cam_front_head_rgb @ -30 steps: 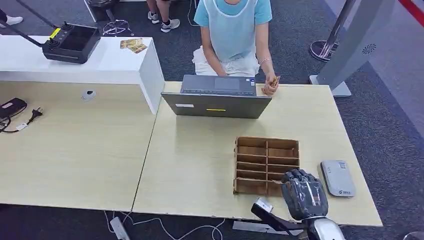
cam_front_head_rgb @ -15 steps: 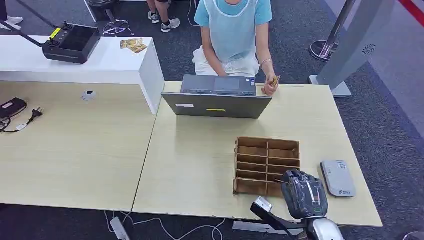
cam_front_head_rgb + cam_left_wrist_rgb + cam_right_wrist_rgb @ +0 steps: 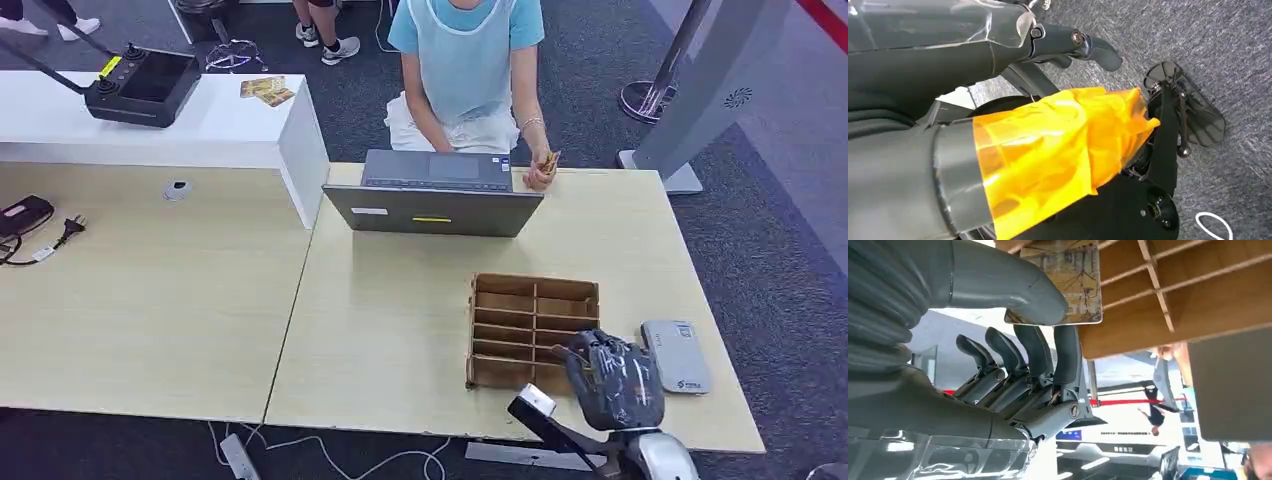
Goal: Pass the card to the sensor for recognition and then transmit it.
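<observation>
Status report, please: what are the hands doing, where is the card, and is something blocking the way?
Right hand pinches the card by the wooden rack. Left hand hangs over the floor. Card reader beside the rack, path looks clear.

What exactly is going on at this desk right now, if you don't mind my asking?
The robot's right hand is pinching a card between thumb and finger beside the wooden slotted card box on the desk. The grey card reader lies on the desk next to that hand. Across the desk, a person sits behind an open laptop, holding something small.
</observation>
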`<state>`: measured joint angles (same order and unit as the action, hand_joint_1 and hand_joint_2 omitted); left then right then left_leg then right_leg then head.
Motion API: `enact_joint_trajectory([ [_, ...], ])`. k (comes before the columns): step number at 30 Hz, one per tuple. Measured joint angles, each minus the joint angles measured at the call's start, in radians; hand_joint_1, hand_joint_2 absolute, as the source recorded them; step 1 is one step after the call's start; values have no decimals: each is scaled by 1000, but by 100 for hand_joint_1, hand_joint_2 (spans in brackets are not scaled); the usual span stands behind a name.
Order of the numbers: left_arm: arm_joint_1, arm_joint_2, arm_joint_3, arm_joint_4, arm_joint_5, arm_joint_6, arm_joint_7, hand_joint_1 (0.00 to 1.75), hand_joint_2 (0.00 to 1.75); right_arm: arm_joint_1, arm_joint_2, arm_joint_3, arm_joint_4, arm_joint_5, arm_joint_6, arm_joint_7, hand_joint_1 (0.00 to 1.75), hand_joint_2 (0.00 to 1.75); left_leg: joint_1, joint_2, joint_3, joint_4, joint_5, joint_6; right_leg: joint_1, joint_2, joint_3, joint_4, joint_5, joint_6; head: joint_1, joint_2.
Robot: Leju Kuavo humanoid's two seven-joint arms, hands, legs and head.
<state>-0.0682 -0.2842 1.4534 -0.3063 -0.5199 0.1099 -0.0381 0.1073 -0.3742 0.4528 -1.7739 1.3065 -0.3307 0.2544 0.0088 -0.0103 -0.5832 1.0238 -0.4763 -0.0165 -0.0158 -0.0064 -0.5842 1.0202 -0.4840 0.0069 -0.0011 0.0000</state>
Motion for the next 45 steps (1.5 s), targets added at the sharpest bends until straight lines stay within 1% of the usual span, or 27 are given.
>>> enact_joint_trajectory([
  [1, 0, 0, 0, 0, 2, 0, 0, 0, 0, 2, 2, -6, -7, -8, -5, -10, 169, 175, 0, 0, 0, 0, 0, 0, 0, 0, 0, 0, 0, 0, 0, 0],
  [2, 0, 0, 0, 0, 4, 0, 0, 0, 0, 3, 3, -10, -13, -18, -10, -18, 173, 175, 0, 0, 0, 0, 0, 0, 0, 0, 0, 0, 0, 0, 0, 0],
  [4, 0, 0, 0, 0, 6, 0, 0, 0, 0, 5, 5, -17, -25, -31, -16, -28, 171, 175, 0, 0, 0, 0, 0, 0, 0, 0, 0, 0, 0, 0, 0, 0],
  [5, 0, 0, 0, 0, 6, 0, -1, 0, 0, 5, 6, -20, -30, -41, -18, -33, 175, 175, 0, 0, 0, 0, 0, 0, 0, 0, 0, 0, 0, 0, 0, 0],
  [15, 0, 0, 0, 0, 24, 2, -6, 0, 0, 15, 7, -50, -85, -163, -27, -110, 175, 175, 0, 0, 0, 0, 0, 0, 0, 0, 0, 0, 0, 0, 0, 0],
  [22, 0, -1, 0, 0, 28, 2, -11, 0, 0, 19, 7, -66, -119, -199, -33, -144, 175, 175, 0, 0, 0, 0, 0, 0, 0, 0, 0, 0, 0, 0, 0, 0],
  [31, 0, 0, -1, 0, 31, 2, -11, 0, 0, 19, 7, -73, -135, -209, -33, -150, 175, 175, 0, 0, 0, 0, 0, 0, 0, 0, 0, 0, 0, 0, 0, 0],
  [39, 0, -1, -1, 0, 32, 2, -11, 0, 0, 17, 6, -88, -159, -217, -50, -153, 175, 175, 0, 0, 0, 0, 0, 0, 0, 0, 0, 0, 0, 0, 0, 0],
  [45, 0, -1, -1, 0, 23, 3, -14, 0, 0, 47, -18, -122, -212, -237, -89, -169, 175, 175, 0, 0, 0, 0, 0, 0, 0, 0, 0, 0, 0, 0, 0, 0],
])
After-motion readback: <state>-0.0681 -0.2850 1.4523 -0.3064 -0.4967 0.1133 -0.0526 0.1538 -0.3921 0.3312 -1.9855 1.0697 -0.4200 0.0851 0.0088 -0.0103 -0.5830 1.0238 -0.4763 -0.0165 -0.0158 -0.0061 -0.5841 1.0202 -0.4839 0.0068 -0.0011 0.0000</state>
